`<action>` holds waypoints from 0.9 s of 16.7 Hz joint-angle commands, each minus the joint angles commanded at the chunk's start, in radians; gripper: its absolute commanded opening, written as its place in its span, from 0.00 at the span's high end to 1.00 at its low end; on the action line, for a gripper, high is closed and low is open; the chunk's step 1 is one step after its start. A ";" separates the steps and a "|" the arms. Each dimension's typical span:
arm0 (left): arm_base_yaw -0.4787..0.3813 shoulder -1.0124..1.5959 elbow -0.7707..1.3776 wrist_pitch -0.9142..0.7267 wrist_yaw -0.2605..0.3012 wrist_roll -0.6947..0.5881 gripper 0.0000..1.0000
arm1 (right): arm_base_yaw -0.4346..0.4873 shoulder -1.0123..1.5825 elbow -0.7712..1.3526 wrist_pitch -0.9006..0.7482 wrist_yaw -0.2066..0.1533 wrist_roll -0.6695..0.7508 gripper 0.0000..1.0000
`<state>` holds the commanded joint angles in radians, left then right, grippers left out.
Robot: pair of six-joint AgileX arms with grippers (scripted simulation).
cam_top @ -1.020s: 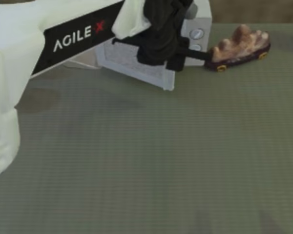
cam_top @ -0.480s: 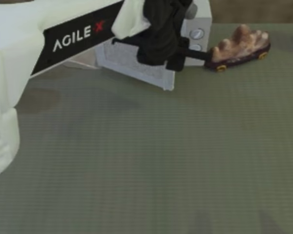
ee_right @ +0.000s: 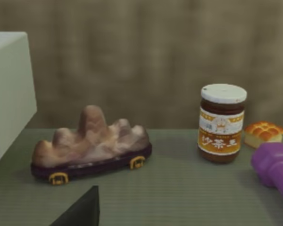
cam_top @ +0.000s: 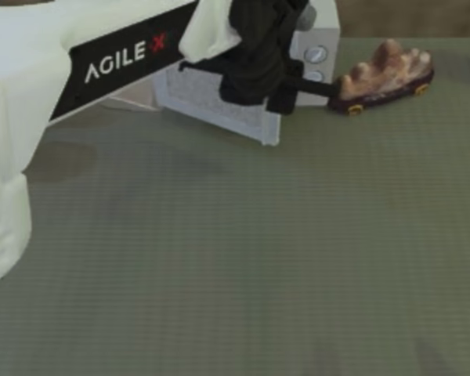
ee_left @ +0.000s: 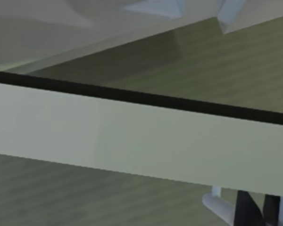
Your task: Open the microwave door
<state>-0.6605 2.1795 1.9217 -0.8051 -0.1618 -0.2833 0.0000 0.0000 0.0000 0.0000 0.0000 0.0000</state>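
Nearest the camera above, the left arm reaches across the table (cam_top: 243,258) and ends in the left gripper (cam_top: 286,98), a dark mass over the microwave's front; whether its fingers are apart or together I cannot tell. Just under and beside it stands the microwave door (cam_top: 219,106), already swung partway out, its free edge below the gripper and its hinge side away toward the arm. The door's long axis runs level along the table, and its mesh face points outward and aslant from the microwave (cam_top: 317,35) behind. It looks a stiff, light panel that should turn freely on its hinge; the free edge seems the best place to take hold. Beyond the gripper, 2 knobs show on the front strip. Farther off lies a rock ornament (cam_top: 384,74) on a dark base. The right gripper is out of sight
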 joint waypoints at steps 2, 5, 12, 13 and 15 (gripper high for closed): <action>-0.007 0.004 -0.002 0.000 0.006 -0.004 1.00 | 0.000 0.000 0.000 0.000 0.000 0.000 0.00; 0.000 -0.022 -0.036 0.019 0.020 0.025 1.00 | 0.000 0.000 0.000 0.000 0.000 0.000 0.00; 0.023 -0.097 -0.153 0.071 0.065 0.117 1.00 | 0.000 0.000 0.000 0.000 0.000 0.000 0.00; 0.023 -0.097 -0.153 0.071 0.065 0.117 1.00 | 0.000 0.000 0.000 0.000 0.000 0.000 0.00; 0.023 -0.097 -0.153 0.071 0.065 0.117 1.00 | 0.000 0.000 0.000 0.000 0.000 0.000 0.00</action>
<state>-0.6378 2.0823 1.7686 -0.7340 -0.0972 -0.1665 0.0000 0.0000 0.0000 0.0000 0.0000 0.0000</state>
